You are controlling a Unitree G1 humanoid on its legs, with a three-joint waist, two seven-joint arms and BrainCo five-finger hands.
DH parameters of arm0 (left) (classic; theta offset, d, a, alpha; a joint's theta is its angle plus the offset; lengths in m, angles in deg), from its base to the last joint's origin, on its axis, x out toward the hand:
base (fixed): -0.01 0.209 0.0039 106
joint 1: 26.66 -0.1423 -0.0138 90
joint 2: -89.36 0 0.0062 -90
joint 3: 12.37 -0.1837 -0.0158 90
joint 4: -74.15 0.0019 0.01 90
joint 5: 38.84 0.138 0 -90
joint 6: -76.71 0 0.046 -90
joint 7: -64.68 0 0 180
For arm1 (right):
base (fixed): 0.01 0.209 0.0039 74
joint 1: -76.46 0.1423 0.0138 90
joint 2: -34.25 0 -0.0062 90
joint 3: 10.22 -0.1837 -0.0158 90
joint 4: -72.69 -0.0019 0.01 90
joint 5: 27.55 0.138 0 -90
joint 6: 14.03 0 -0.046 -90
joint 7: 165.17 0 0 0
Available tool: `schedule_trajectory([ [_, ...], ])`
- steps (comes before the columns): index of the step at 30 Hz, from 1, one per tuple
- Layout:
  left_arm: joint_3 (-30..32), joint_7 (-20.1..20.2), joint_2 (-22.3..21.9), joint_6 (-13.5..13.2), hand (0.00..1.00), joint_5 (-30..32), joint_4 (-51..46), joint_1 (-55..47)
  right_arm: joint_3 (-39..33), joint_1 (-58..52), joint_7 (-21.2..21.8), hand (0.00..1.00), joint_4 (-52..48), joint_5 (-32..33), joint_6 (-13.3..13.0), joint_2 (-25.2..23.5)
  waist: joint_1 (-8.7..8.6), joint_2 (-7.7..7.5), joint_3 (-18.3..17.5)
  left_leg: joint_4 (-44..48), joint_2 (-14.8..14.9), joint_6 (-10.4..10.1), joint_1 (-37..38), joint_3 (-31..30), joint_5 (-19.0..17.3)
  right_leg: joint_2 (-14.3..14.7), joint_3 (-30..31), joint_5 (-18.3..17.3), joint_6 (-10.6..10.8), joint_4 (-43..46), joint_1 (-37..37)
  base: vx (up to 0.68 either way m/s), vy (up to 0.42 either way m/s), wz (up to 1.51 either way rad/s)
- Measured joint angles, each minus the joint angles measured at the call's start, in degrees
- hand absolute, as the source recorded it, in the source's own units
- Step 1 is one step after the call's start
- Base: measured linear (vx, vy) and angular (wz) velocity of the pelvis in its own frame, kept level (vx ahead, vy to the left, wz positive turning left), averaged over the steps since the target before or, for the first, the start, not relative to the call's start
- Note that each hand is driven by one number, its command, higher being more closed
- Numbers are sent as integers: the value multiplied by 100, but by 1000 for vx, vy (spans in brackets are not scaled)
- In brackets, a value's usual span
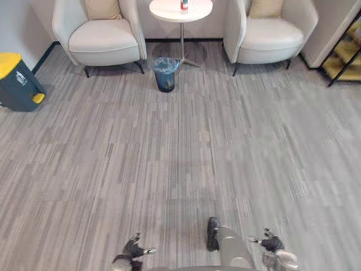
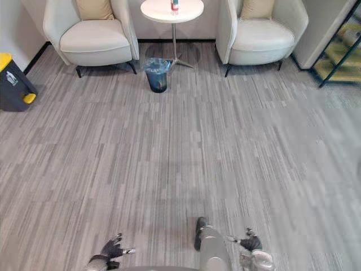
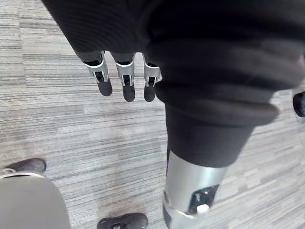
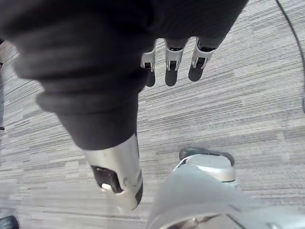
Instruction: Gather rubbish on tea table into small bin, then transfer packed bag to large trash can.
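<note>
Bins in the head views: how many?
2. A small bin with a blue liner stands just before the tea table; a dark trash can with a yellow lid stands at the far left.

Head pair high over floor; wrist cameras close, downward

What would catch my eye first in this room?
Far across the grey floor, a round white table stands between the left armchair and the right armchair, with a blue-lined small bin on the floor before it. A dark trash can with a yellow lid sits at the far left. The left hand and right hand hang low, fingers relaxed, holding nothing.
</note>
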Motion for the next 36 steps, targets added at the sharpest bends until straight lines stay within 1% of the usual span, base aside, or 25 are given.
schedule_trajectory([
  [1, 25, -1, -21, 0, 0, 0, 5, 33, 1, 40, 4, 0, -7, 0, -5, -1, -2, -14, 10, 79, -1, -46, -60, -19, 69, -6, 19, -27, -40, 1, 4, 399, -180, -6],
  [3, 28, -1, -53, -9, 0, 5, 3, 138, -13, 55, 2, 0, 21, 0, -8, -14, -44, -17, 13, 585, 46, -180, -272, -198, 385, 6, -49, -380, 133, -36, 281, 286, -218, 36],
  [4, 115, -6, -104, -12, 0, 7, -13, 168, -14, -87, 9, 0, 45, 28, 12, -9, -36, 50, 112, 1875, 164, -237, -615, -500, 504, 30, -255, -562, 138, -223, 781, 316, -234, 67],
  [5, 322, -8, -193, 17, 0, 3, -48, 160, 13, -250, 1, 0, 30, 114, 20, -5, -40, 129, 196, 3293, 387, -179, -1114, -641, 1204, 180, -397, -659, 134, -517, 1370, 252, -130, 49],
  [7, 518, -25, -244, 16, 0, -10, -92, -20, 167, -463, -15, 0, -136, 225, 28, -72, 120, 85, 166, 4286, 777, -134, -1488, -401, 2421, 321, -344, -707, 69, -982, 1951, 262, -67, 3],
  [9, 522, -26, -193, 10, 0, -14, -183, 40, 124, -350, -41, 0, -197, 325, 11, -164, 135, 82, 131, 5127, 1027, 336, -2411, 40, 1435, 398, -313, -721, -12, -1414, 2321, 309, -94, 5],
  [12, 519, -45, -182, 0, 0, -17, -193, 86, 107, -121, -104, 0, -135, 348, 24, -174, 254, 52, 151, 4350, 745, 313, -3038, 461, 754, 281, -216, -658, 12, -1682, 2670, 349, -28, -18],
  [14, 494, -94, -173, -6, 0, -18, -195, 139, -15, -77, -114, 0, -87, 347, 19, -197, 334, -42, 179, 2702, 206, 234, -3067, 452, 722, 76, -135, -753, 142, -1790, 2955, 404, 91, -23],
  [16, 404, -140, -179, -10, 0, -16, -186, 117, -54, -1, -120, 0, -89, 345, -22, -161, 335, 23, 140, 619, -189, -1, -3019, 210, 1233, 62, -2, -977, 385, -1893, 3135, 416, 174, -35],
  [17, 374, -135, -186, -6, 0, -16, -160, 20, -8, 16, -125, 0, -73, 340, -29, -170, 395, 78, 105, 393, -189, 360, -3008, 36, 1909, 149, 184, -1179, 506, -1843, 3224, 340, 152, -47],
  [18, 384, -137, -163, -8, 0, -19, -164, 1, 27, 10, -126, 0, -74, 337, -31, -217, 430, 37, 42, 473, -262, 630, -3003, 0, 1981, 102, 263, -1269, 564, -1816, 3264, 461, 157, -34],
  [20, 349, -133, 75, -4, 0, -15, -160, 80, 110, -27, -126, 0, -36, 319, -30, -323, 459, -426, -33, 1005, -560, 754, -3160, 139, 1324, -289, 479, -1633, 681, -1395, 3185, 496, 106, -5],
  [22, 341, -134, 88, 1, 0, -15, -144, 45, 115, -32, -127, 0, -28, 307, -30, -313, 511, -468, -56, 1142, -644, 802, -2983, 317, 986, -452, 926, -1686, 681, -497, 2877, 504, 162, -26],
  [23, 318, -133, 90, 3, 0, -14, -123, 21, 156, -12, -122, 0, -28, 257, -30, -321, 560, -469, -57, 1126, -674, 852, -2833, 402, 881, -511, 1121, -1668, 794, 52, 2688, 590, 214, -43],
  [24, 237, -128, 102, 10, 0, -11, -91, 24, 201, 1, -100, 0, -27, 200, -30, -359, 610, -478, -63, 1121, -763, 941, -2525, 451, 699, -573, 1438, -1491, 1501, 1296, 2273, 578, 158, -15],
  [25, 152, -128, 107, 11, 0, -12, -80, 52, 198, 6, -97, 0, -22, 185, -32, -406, 578, -489, -69, 1120, -812, 1022, -2327, 435, 592, -559, 1500, -1482, 1745, 1967, 2085, 383, 77, 5],
  [26, 87, -129, 118, 9, 0, -12, -65, 82, 198, 7, -96, 0, 2, 173, -31, -417, 573, -490, -70, 1112, -850, 1053, -2195, 398, 526, -572, 1474, -1540, 1737, 2349, 1953, 464, 24, 29],
  [27, -22, -128, 141, 12, 0, -13, -45, 122, 204, 7, -95, 0, 117, 114, -24, -413, 555, -470, -71, 993, -881, 1075, -1883, 347, 426, -587, 1254, -1701, 1404, 2823, 1693, 363, 2, 21],
  [29, -107, -130, 91, 12, 0, -13, -48, 126, 312, 67, -92, 0, 131, 37, -29, -396, 506, -349, -77, 572, -796, 1063, -1320, 234, 420, -545, 599, -1999, 825, 2687, 1213, 487, -34, 20],
  [30, -111, -128, 67, 16, 0, -13, -47, 120, 359, 107, -89, 0, 115, 0, -32, -387, 419, -256, -67, 463, -657, 1061, -1107, 183, 421, -448, 349, -2081, 670, 2239, 976, 506, -96, 19],
  [32, -106, -127, -3, 17, 0, -13, -48, 116, 375, 112, -90, 0, 85, -2, -34, -366, 356, -155, -61, 354, -453, 1060, -837, 131, 421, -303, 270, -1995, 633, 1398, 570, 407, -120, 16],
  [33, -108, -126, -17, 16, 0, -12, -47, 102, 385, 129, -90, 0, 73, -2, -34, -362, 314, -143, -58, 304, -410, 1047, -751, 102, 422, -281, 293, -1842, 641, 1041, 454, 422, -176, 42],
  [34, -113, -120, 16, 11, 0, -12, -52, 48, 427, 62, -95, 0, 66, -1, -37, -353, 251, -243, -94, 217, -389, 698, -552, 32, 406, -254, 466, -1029, 680, -87, 387, 450, -198, 51],
  [35, -110, -119, 74, 9, 0, -6, -41, 46, 429, -99, -91, 0, 74, -3, -39, -340, 250, -349, -117, 176, -448, 471, -405, -71, 280, -277, 584, 21, 499, -272, 378, 548, -244, 43],
  [36, -98, -126, -12, 28, 0, 0, 21, 87, 425, -125, -92, 0, 108, -4, -28, -254, 259, -214, -118, 167, -295, 356, -309, -169, 203, -188, 535, -90, 441, -23, 361, 461, -215, 12],
])
